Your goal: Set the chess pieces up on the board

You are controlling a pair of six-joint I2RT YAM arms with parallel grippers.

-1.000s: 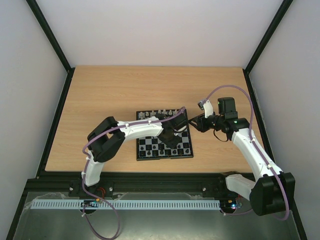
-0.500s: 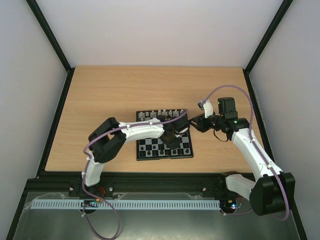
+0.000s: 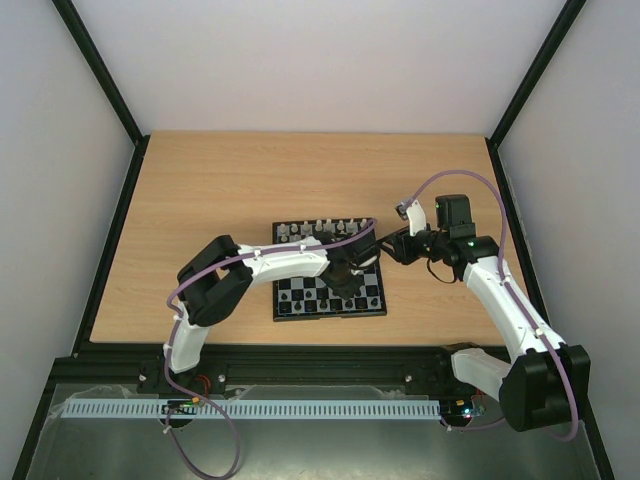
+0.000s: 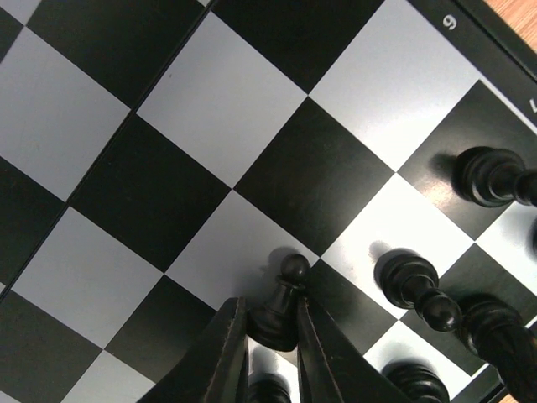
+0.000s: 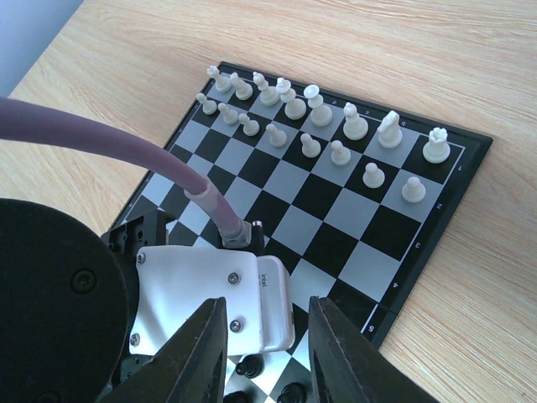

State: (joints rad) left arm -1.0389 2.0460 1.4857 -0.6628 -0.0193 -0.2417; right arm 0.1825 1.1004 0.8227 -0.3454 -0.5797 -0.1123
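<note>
Where the left gripper (image 4: 268, 317) comes down over the board (image 4: 218, 109), its two fingers (image 4: 225, 353) are pressed in on one black pawn (image 4: 284, 292), pinching it low on the body with the round head standing clear above the tips; whether its base rests on a square cannot be told. One more dark piece (image 4: 268, 391) shows low between the fingers. To the pawn's side stand five further black pieces: a pawn (image 4: 415, 284) on a light square, a taller one (image 4: 493, 176) near the numbered border, and three (image 4: 502, 334) (image 4: 413, 383) cut by the picture's edge. That makes seven black chessmen in the left wrist view. The right gripper (image 5: 267, 304) is spread wide with nothing between its two fingers (image 5: 200, 353). It hangs near the board's right edge, looking onto the left arm's white wrist housing (image 5: 210, 298) and its one purple cable (image 5: 101, 138). Past that housing, at the far side of the board, the white set stands in two rows: eight pawns (image 5: 310, 144) in the nearer row, and behind them taller pieces (image 5: 390, 128) that seem to number eight, though those far off crowd together. From above, the left gripper sits over the right half of the board, and the board lies flat near the middle of the wooden counter (image 3: 200, 200), with both arms reaching in from the near edge.
</note>
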